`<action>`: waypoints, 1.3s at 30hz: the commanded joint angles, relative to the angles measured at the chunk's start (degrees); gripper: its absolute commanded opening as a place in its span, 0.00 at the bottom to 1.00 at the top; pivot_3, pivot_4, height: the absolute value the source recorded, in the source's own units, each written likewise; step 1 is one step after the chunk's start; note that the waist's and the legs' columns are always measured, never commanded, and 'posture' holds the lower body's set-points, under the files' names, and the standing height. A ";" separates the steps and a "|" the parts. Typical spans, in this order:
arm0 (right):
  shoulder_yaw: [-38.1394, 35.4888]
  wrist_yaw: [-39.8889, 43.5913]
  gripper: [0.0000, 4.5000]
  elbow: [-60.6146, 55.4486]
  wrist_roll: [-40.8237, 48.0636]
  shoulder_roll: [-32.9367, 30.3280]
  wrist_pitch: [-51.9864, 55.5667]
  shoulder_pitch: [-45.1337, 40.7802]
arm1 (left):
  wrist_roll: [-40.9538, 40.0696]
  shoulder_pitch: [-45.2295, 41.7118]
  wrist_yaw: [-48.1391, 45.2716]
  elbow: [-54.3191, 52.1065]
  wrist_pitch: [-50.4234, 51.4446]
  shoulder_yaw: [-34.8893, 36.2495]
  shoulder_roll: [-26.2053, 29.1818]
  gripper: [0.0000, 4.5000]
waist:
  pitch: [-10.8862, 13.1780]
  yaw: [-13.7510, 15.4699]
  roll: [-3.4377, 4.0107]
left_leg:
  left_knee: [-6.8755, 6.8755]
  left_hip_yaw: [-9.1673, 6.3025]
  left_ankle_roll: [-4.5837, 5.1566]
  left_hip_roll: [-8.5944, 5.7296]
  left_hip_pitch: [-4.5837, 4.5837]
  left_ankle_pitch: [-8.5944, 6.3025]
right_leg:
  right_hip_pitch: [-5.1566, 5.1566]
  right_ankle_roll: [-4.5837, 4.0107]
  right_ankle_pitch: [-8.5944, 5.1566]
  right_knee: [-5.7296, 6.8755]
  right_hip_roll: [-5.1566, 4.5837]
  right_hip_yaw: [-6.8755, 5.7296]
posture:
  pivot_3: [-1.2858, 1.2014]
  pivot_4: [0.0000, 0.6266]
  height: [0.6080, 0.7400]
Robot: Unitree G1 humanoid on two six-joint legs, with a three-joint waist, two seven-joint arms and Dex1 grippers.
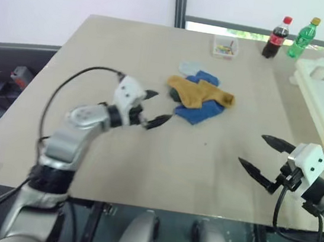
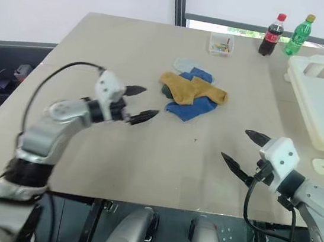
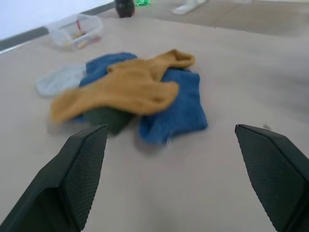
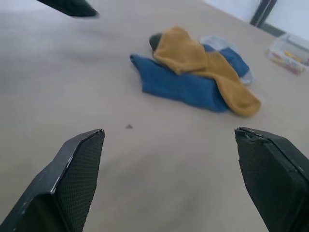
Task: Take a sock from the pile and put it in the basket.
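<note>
The pile (image 1: 200,96) of socks lies mid-table: a mustard-yellow sock (image 3: 125,92) on top of bright blue ones (image 3: 178,113), a dark grey-green one (image 3: 107,118) under its edge and a pale bluish one (image 3: 60,79) at the far side. My left gripper (image 1: 156,107) hovers open just left of the pile, pointing at it, nothing between its fingers. My right gripper (image 1: 262,153) stands open near the table's front right, apart from the pile. The cream-white basket (image 2: 323,97) sits at the table's right edge.
A small clear plastic box (image 1: 225,46) with coloured bits stands at the table's far side. Beside it are a cola bottle (image 1: 276,37) and a green bottle (image 1: 302,37). A bare stretch of beige table (image 1: 192,161) lies between the grippers.
</note>
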 commanded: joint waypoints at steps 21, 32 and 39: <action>2.59 -6.56 1.00 -5.01 -6.13 4.13 -3.19 3.02 | 12.49 -12.75 5.90 29.65 -21.73 -4.02 -13.64 0.01 | 0.06 -0.17 -0.10 | 0.00 -0.07 0.01 -0.05 -0.04 0.00 | -0.04 0.01 0.00 0.04 0.00 -0.03 | 0.52 0.24 1.00; 4.16 -5.80 1.00 -3.63 -6.25 4.87 -4.07 1.80 | -1.06 0.86 -5.92 2.18 2.77 4.20 0.05 0.01 | 0.06 -1.44 -0.08 | -0.01 -0.07 0.00 0.20 0.03 0.00 | -0.04 0.00 -0.01 0.12 -0.01 -0.02 | 0.52 0.24 1.00; 5.82 -5.34 1.00 -2.06 -6.24 5.09 -4.30 0.03 | -15.91 10.30 -17.54 -15.18 22.81 7.13 14.21 0.01 | 0.07 -1.22 -0.08 | -0.01 -0.07 0.00 0.27 0.04 0.00 | -0.04 -0.02 -0.02 0.12 0.00 -0.03 | 0.52 0.24 1.00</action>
